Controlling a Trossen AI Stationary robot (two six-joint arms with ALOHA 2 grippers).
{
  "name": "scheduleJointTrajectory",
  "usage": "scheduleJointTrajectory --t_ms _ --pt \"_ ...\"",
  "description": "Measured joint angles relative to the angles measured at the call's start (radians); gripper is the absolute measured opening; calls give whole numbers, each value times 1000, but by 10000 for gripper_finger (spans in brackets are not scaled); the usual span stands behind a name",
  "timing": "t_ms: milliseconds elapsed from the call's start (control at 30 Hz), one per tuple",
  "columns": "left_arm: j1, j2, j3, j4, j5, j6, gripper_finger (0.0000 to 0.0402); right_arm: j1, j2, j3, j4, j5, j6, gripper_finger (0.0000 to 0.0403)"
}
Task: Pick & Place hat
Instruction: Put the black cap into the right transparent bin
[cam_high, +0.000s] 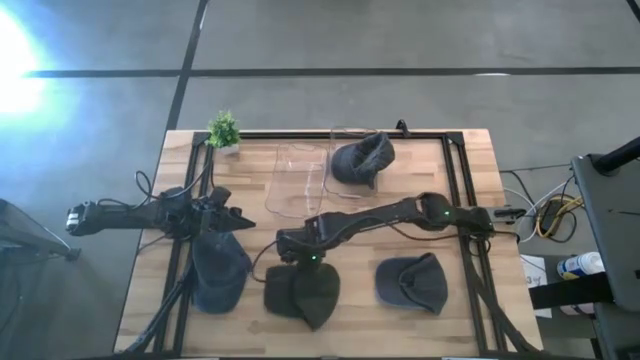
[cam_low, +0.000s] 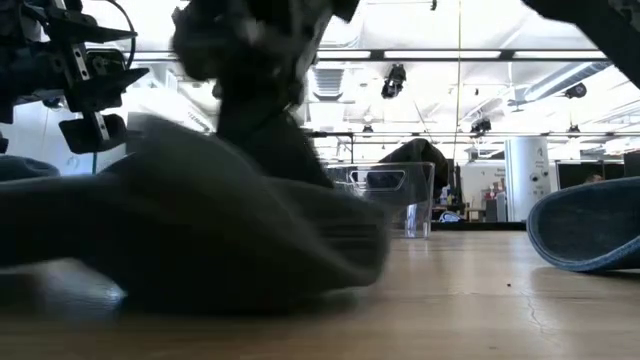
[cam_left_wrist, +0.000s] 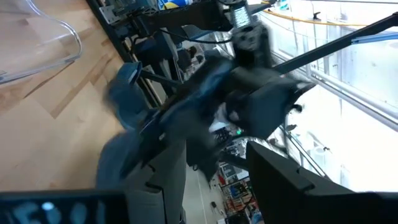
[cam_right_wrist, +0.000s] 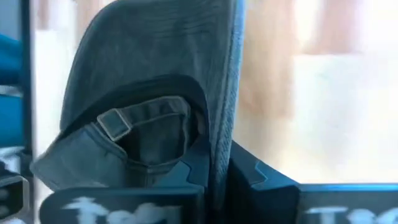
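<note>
Your right pincer (cam_high: 296, 262) is clenched on a dark grey cap (cam_high: 303, 292) at the counter's (cam_high: 470, 150) near middle in the high view. Your left pincer (cam_high: 232, 218) hangs released over a blue cap (cam_high: 218, 272) at the near left. Another dark cap (cam_high: 412, 283) lies near right, and a fourth (cam_high: 362, 157) sits in the clear bin (cam_high: 300, 180) at the far side.

Low view: the held cap (cam_low: 200, 235) fills the left foreground.

Right wrist view: the cap's brim (cam_right_wrist: 221, 124) runs between the fingers (cam_right_wrist: 186, 174).
</note>
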Motion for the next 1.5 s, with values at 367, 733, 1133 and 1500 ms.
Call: scheduleJointTrajectory --t_ms 367,733,1133,1500 --pt "0 0 0 0 -11 -37 161 34 -399 -3 -329 693 4 14" --pt "0 0 0 1 -249 -47 161 -285 -646 -174 -128 1073 -494 14" --pt "0 0 0 8 -475 -47 161 -554 -779 -660 490 833 -1296 13" --pt "0 0 0 0 -560 -46 161 -485 -871 -1009 583 788 -1478 19"
